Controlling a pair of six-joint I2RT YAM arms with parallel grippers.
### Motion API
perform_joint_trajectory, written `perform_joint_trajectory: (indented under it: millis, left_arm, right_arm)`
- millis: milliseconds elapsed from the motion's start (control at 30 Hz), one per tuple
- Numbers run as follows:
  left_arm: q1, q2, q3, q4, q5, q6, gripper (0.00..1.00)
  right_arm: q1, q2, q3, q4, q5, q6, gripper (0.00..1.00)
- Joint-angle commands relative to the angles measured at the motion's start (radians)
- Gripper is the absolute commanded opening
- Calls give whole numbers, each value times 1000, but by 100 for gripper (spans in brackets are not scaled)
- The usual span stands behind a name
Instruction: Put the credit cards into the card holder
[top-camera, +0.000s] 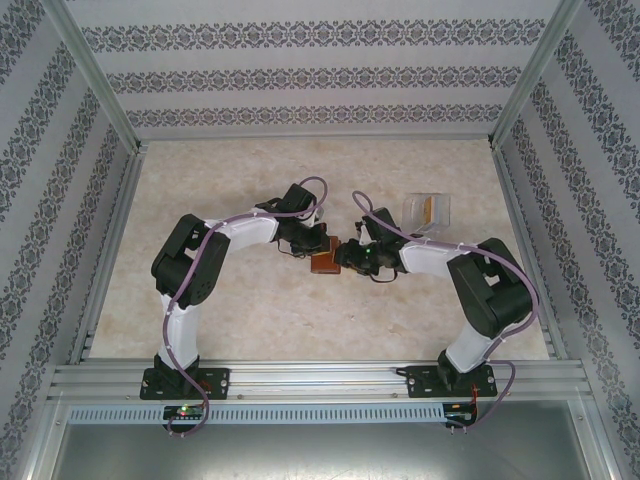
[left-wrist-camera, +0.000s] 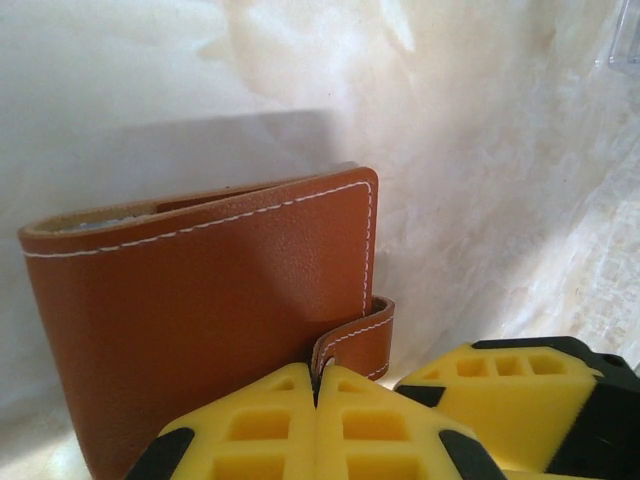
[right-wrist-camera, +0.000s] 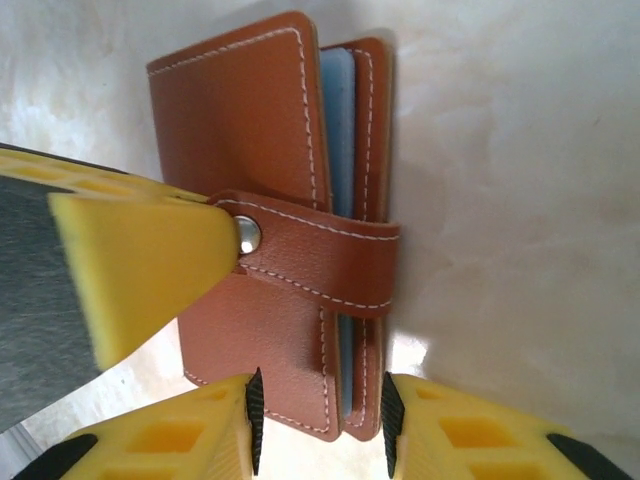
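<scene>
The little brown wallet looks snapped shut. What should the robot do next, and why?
Probably draw the right hand back off the reddish-brown leather card holder: its strap is snapped over, a blue-grey card sits inside, and that hand's fingers stand open.

White-black arms, purple cables

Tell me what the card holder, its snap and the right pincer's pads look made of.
Card holder: tan leather or imitation, fine grain, matte, pale stitching along the edges. Snap: shiny silvery dome, probably metal. Right pincer's pads: yellow, matte, with moulded square pockets, likely plastic or firm rubber.
</scene>
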Motion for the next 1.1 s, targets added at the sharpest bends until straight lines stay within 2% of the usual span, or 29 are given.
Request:
perform_joint_trajectory:
  millis: [0, 133, 367, 533, 1067]
  left_arm:
    - [17, -23, -17, 22, -4, -7, 0]
    - [16, -21, -17, 30, 2, -11, 0]
    - [19, -20, -23, 30, 7, -10, 0]
    - [29, -35, -36, 41, 18, -18, 0]
    - [66, -39, -65, 74, 55, -10, 0]
  right_arm:
    - [26, 26, 21, 18, 10, 12, 40]
    - [42, 46, 27, 28, 15, 27, 37]
    - [46, 60, 26, 46, 9, 42, 13]
    - [42, 58, 27, 27, 19, 38, 5]
    - [36, 82, 21, 15, 25, 29, 0]
